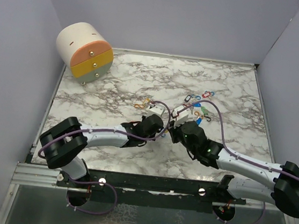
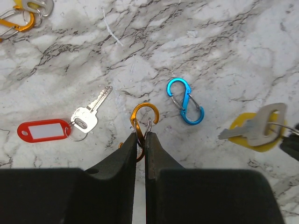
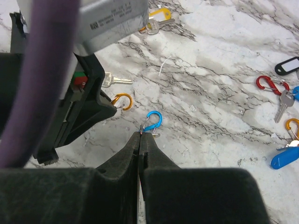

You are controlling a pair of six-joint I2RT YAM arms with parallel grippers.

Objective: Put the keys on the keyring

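In the left wrist view my left gripper (image 2: 141, 135) is shut on an orange carabiner keyring (image 2: 145, 114), whose hook sticks out past the fingertips. A blue carabiner (image 2: 185, 101) lies just to its right on the marble. A red-tagged key (image 2: 44, 130) lies to the left. At the right, a silver key on a yellow tag (image 2: 254, 128) hangs by its thin ring from my right gripper. In the right wrist view that gripper (image 3: 141, 134) is shut on the thin ring, just short of the blue carabiner (image 3: 153, 120). From above, both grippers (image 1: 162, 115) (image 1: 177, 117) meet tip to tip.
More keys, tags and clips lie to the right: a red carabiner (image 3: 268, 84), a black tag (image 3: 287, 65), a blue tag (image 3: 284, 157). An orange carabiner and a silver key on a yellow tag lie at the far left. A round drawer unit (image 1: 85, 50) stands at the back left corner.
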